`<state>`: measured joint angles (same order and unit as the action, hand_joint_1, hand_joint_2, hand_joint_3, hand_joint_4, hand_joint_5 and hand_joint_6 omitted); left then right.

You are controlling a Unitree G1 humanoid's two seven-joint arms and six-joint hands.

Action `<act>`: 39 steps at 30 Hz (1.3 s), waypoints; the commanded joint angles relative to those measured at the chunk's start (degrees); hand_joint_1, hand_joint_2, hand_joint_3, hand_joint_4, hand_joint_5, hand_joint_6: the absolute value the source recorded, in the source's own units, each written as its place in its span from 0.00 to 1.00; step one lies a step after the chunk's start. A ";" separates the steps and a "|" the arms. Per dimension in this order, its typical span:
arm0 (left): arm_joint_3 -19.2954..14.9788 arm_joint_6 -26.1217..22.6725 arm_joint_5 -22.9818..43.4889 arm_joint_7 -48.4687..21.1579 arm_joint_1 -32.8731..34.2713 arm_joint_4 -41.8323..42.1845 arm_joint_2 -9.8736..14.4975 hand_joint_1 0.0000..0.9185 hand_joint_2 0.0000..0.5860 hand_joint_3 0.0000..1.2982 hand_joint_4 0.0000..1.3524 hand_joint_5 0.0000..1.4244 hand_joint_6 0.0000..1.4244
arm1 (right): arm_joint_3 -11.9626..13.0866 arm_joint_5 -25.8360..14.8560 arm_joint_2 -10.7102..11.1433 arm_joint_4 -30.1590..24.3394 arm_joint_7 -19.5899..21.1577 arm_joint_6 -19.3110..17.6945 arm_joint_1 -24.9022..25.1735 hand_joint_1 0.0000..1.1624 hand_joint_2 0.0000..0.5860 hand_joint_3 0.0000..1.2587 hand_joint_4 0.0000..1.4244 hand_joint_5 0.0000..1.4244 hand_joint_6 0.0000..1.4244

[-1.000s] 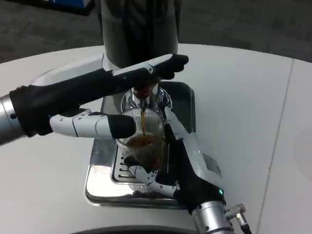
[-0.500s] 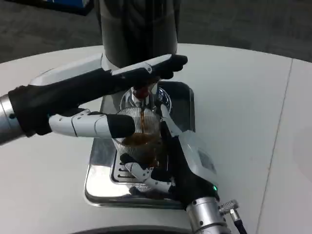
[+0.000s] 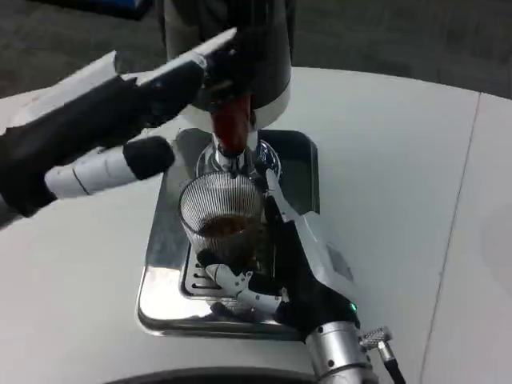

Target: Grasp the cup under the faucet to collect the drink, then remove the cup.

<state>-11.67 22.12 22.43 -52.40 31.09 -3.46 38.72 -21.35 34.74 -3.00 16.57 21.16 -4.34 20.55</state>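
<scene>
White counter [image 3: 400, 160] carries a steel drip tray [image 3: 160, 296] above which the ribbed glass cup [image 3: 222, 214], upright and part-filled with dark drink, is held under the faucet [image 3: 230, 132]. The right robot hand [image 3: 272, 264] wraps it from the near right; the left robot hand [image 3: 112, 128], holding nothing, hovers up left beside the dispenser [image 3: 248, 48].

A white round table [image 3: 384, 152] carried the setup. A shiny metal drip tray [image 3: 160, 296] lay flat on it, toward the near edge and left of the middle, its corners rounded and its near rim reflecting the light. The dark dispenser body [image 3: 268, 48] stood at the tray's far end, toward the table's far edge. A thin seam line [image 3: 460, 216] ran across the tabletop on the right side, from far edge toward near edge.
</scene>
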 commanded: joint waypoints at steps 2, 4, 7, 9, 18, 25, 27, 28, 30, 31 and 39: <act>-3.72 -1.10 4.43 3.93 -1.95 1.35 -3.44 0.00 0.15 0.00 0.00 0.02 0.00 | -0.27 -0.53 -0.30 0.87 0.11 -0.66 0.10 0.56 0.41 0.00 0.05 0.08 0.12; -4.24 -3.34 6.65 4.63 -2.85 1.99 -4.52 0.00 0.15 0.00 0.00 0.01 0.00 | -0.35 -0.50 -0.25 0.89 0.11 -0.70 0.18 0.56 0.41 0.00 0.05 0.08 0.12; -4.34 -13.17 14.54 5.03 -4.35 3.00 -6.21 0.00 0.16 0.00 0.00 0.01 0.00 | -0.34 -0.55 -0.23 0.96 0.04 -0.68 0.29 0.56 0.41 0.00 0.05 0.08 0.13; -4.92 -18.18 18.21 5.12 -4.42 3.16 -6.69 0.00 0.16 0.00 0.00 0.01 0.00 | -0.34 -0.58 -0.19 1.03 0.00 -0.67 0.37 0.56 0.41 0.00 0.05 0.09 0.13; -8.76 -25.30 20.66 7.90 -7.92 5.00 -7.93 0.00 0.16 0.00 0.00 0.04 0.02 | 0.10 -2.05 -0.54 2.98 -0.65 -1.65 1.61 0.56 0.41 0.00 0.07 0.09 0.13; -11.45 -26.38 19.95 9.12 -12.65 6.90 -7.74 0.00 0.18 0.00 0.00 0.05 0.02 | 0.71 -3.73 -1.05 6.08 -0.30 -2.77 3.44 0.63 0.40 0.03 0.14 0.14 0.18; -11.83 -26.32 19.78 9.25 -13.04 6.94 -7.62 0.00 0.18 0.00 0.00 0.05 0.03 | 0.97 -4.28 -1.30 6.61 0.01 -3.45 3.72 0.65 0.39 0.08 0.20 0.19 0.22; -11.94 -26.28 19.69 9.27 -13.12 6.93 -7.58 0.00 0.18 0.00 0.00 0.05 0.03 | 1.08 -4.55 -1.43 6.86 0.29 -3.89 3.80 0.68 0.38 0.10 0.22 0.20 0.24; -12.13 -26.34 19.55 9.28 -13.17 6.97 -7.55 0.00 0.18 0.00 0.00 0.05 0.03 | 1.28 -4.79 -1.77 7.02 1.42 -4.76 3.68 0.70 0.36 0.14 0.25 0.23 0.27; -12.20 -26.40 19.51 9.25 -13.16 7.00 -7.57 0.00 0.18 0.00 0.00 0.05 0.03 | 1.38 -4.94 -1.90 7.14 1.87 -5.18 3.66 0.72 0.36 0.18 0.31 0.27 0.32; -12.46 -26.94 19.18 9.09 -13.95 7.54 -7.26 0.00 0.18 0.01 0.00 0.05 0.03 | 1.44 -3.53 -2.36 6.30 6.47 -6.28 3.90 0.91 0.33 0.43 0.49 0.50 0.59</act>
<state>-23.71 -4.26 42.11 -43.39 18.14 3.18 31.13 -19.77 30.45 -4.68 22.88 26.04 -9.81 24.78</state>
